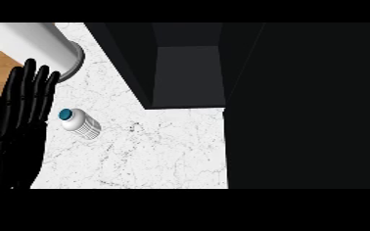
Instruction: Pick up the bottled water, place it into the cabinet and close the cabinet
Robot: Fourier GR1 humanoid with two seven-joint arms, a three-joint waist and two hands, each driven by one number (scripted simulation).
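While the left hand (25,107) rests fingers straight, bottled water (80,123) lies beside it.

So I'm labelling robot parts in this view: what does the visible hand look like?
Only the left hand shows, at the view's left edge. It is all black with a slight gloss, with long, slender, segmented fingers and a darker palm area below them. No cables, markings or sleeve are visible, and the grey forearm is out of view. The right hand does not show.
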